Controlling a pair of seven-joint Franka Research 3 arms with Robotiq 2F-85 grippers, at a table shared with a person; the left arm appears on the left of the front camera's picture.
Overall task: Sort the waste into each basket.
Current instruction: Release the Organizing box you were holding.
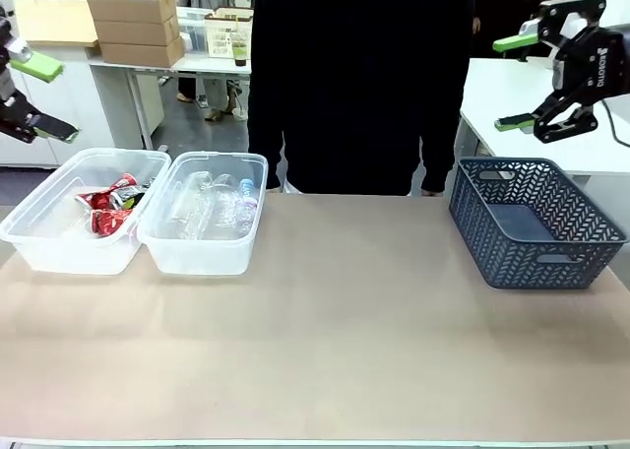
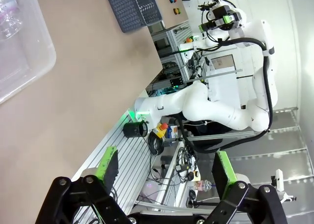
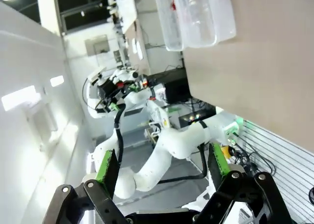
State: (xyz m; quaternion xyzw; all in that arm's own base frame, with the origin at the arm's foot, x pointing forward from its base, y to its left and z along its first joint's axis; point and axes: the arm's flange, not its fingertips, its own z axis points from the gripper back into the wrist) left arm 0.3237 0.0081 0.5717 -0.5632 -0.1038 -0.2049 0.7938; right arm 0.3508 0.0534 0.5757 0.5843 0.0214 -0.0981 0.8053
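Two clear tubs sit side by side at the left of the table (image 1: 325, 321), touching. In the front view the left tub (image 1: 74, 213) holds red, white and black packets (image 1: 110, 205). The right tub (image 1: 207, 218) holds clear bottles (image 1: 212, 208) lying down, one with a pale cap. A dark blue basket (image 1: 536, 223) stands well apart at the right side. I cannot see anything in it. A person in dark clothes (image 1: 359, 75) stands at the far side, behind the table.

Both arms are up in the air, away from the table. The left gripper (image 1: 28, 95) is at the left edge, above the tubs, with its green pads spread apart and holding nothing. The right gripper (image 1: 517, 83) is at the top right, above the basket, also spread wide and holding nothing.

From the left wrist view the left gripper's fingers (image 2: 109, 166) stand wide apart. Only a corner of one tub (image 2: 24, 57) shows there, and the basket (image 2: 132, 5) is far off, with the other arm past the table edge. From the right wrist view the right gripper's fingers (image 3: 108, 167) are wide apart too. Far up are both tubs (image 3: 196, 17), and a bit of red shows in one.
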